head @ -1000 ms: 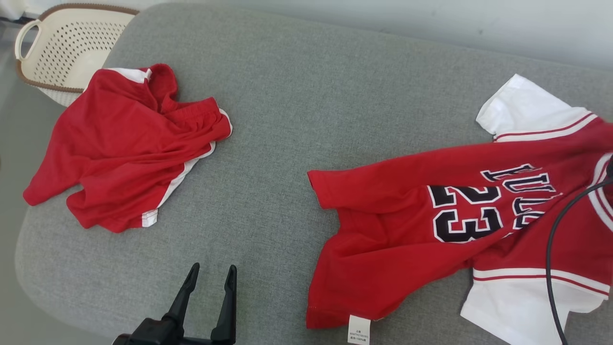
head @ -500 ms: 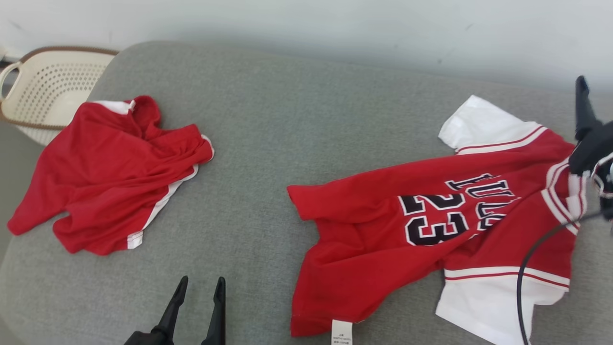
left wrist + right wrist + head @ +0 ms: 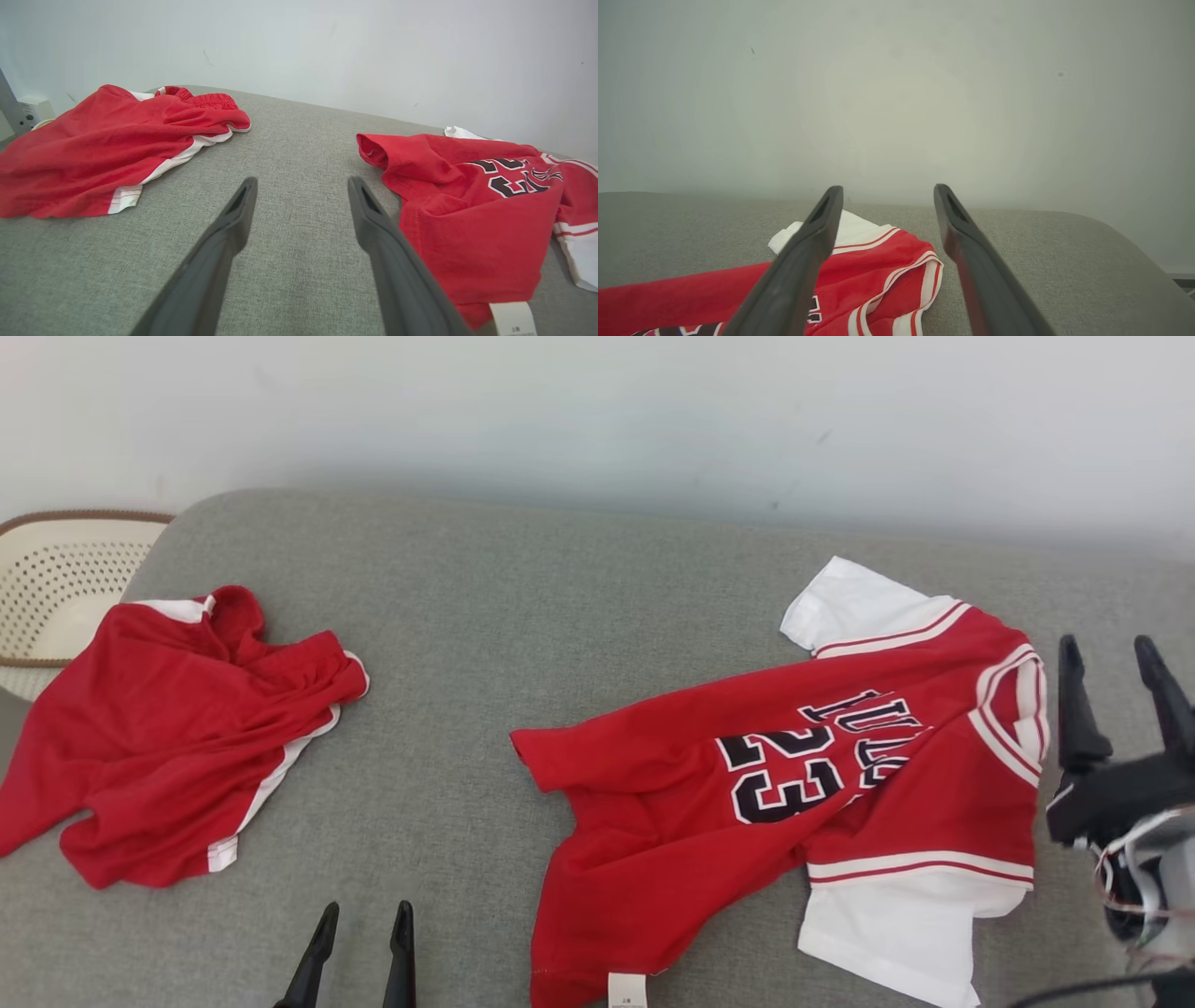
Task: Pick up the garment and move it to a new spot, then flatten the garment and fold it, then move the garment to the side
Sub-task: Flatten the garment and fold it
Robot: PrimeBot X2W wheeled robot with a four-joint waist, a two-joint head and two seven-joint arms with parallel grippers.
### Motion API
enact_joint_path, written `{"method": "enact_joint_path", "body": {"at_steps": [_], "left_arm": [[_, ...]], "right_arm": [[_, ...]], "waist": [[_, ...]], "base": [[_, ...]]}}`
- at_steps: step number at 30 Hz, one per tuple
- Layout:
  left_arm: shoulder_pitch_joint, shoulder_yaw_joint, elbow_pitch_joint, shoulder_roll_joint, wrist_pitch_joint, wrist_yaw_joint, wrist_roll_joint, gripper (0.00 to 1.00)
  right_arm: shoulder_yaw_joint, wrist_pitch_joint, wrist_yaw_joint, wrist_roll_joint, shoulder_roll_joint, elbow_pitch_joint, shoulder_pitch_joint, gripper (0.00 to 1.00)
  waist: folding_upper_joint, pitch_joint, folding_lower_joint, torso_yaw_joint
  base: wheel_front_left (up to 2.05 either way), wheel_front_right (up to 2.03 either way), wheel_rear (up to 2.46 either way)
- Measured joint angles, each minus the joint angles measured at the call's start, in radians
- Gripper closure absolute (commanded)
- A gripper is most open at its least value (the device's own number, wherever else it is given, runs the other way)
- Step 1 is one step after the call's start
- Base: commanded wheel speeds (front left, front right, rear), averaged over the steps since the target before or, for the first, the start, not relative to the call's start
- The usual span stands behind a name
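My right gripper (image 3: 1106, 644) has its fingers spread with nothing between them. It sits just off the collar end of the jersey (image 3: 794, 784), over the cushion (image 3: 523, 607) near its right edge. My left gripper (image 3: 367, 910) is also released and empty, low at the cushion's near edge, between the two pieces of clothing and touching neither.

I take the jersey to be the garment for this task. It lies on the right half of the cushion with its collar toward the right edge. One white sleeve points toward the back edge, and the other sleeve, the hem and its label lie toward the near edge. Its red body is rumpled and creased over itself below the number.

The red shorts (image 3: 177, 737) lie bunched at the left edge, beside a basket (image 3: 56, 569).

By my reckoning the jersey is down on its spot but is neither flat nor folded. Smoothing it, folding it and moving it aside are all left to do.
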Motion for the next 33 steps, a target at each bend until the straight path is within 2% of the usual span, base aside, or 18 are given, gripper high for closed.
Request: {"method": "enact_joint_path", "body": {"at_steps": [8,14,24,33], "left_arm": [[0.018,0.009,-0.004,0.000,0.000,-0.004,0.007,0.00],[0.034,0.026,-0.003,0.000,0.000,-0.004,0.024,0.00],[0.043,0.045,-0.024,0.000,0.000,0.006,0.051,0.00],[0.057,0.069,-0.033,0.000,0.000,0.010,0.077,0.00]], "right_arm": [[-0.136,0.000,0.000,-0.087,0.129,-0.230,0.231,0.00],[-0.170,0.000,0.000,-0.134,0.220,-0.352,0.379,0.00],[-0.135,0.000,0.000,-0.165,0.309,-0.464,0.515,0.00],[-0.133,0.000,0.000,-0.180,0.341,-0.466,0.564,0.00]], "waist": [[0.0001,-0.043,0.0000,-0.034],[0.0000,-0.072,0.0000,-0.056],[0.0001,-0.100,0.0001,-0.097],[0.0001,-0.107,0.0001,-0.134]], "base": [[0.00,0.00,0.00],[0.00,0.00,0.00],[0.00,0.00,0.00],[0.00,0.00,0.00]]}}
